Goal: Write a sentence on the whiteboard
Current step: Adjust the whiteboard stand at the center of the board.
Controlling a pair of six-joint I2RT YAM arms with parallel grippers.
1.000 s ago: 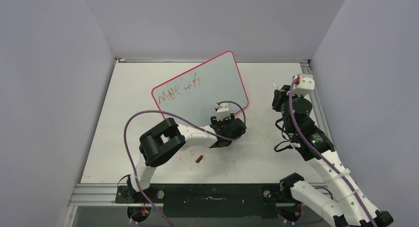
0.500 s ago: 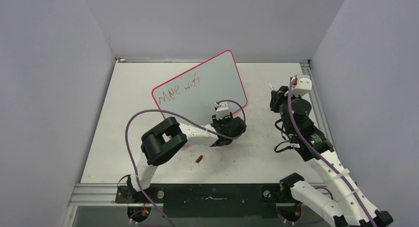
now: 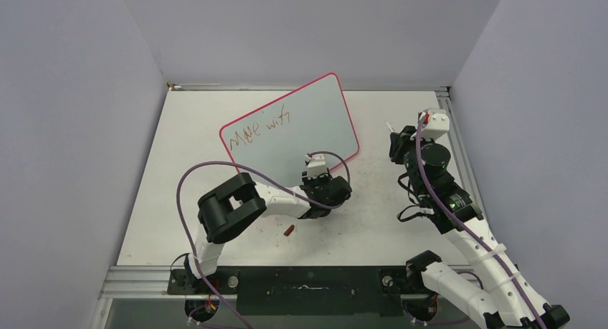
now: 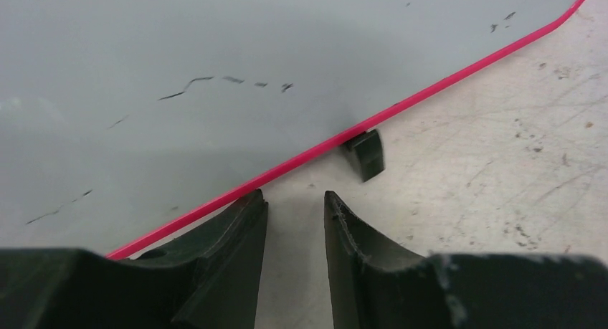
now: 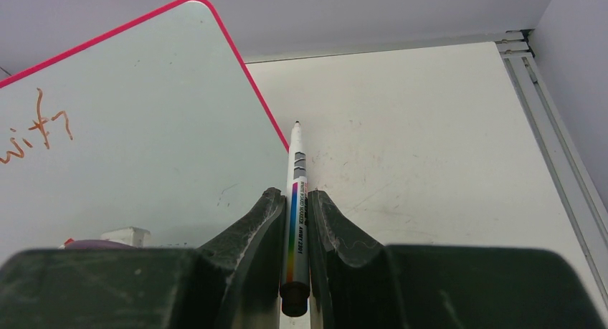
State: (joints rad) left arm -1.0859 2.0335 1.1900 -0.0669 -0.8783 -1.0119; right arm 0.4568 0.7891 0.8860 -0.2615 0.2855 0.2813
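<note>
The whiteboard (image 3: 315, 117) stands tilted at the table's middle back, pale grey with a pink-red rim. The sentence (image 3: 257, 128) reads "Made with" in red-brown letters at its upper left. My left gripper (image 3: 315, 177) is open and empty at the board's lower edge. In the left wrist view the gripper (image 4: 294, 203) is just in front of the rim, near a black foot (image 4: 363, 153). My right gripper (image 3: 396, 137) is right of the board, shut on a white marker (image 5: 296, 189) whose tip points up, off the board (image 5: 143, 121).
A small red marker cap (image 3: 289, 230) lies on the table in front of the left arm. The left arm's purple cable (image 3: 188, 182) loops over the table. Grey walls enclose the table, and a metal rail (image 3: 453, 139) runs along its right edge.
My left gripper has shifted a little left and closer along the board's lower edge. My right gripper has moved slightly left with the marker. The board and writing are unchanged.
</note>
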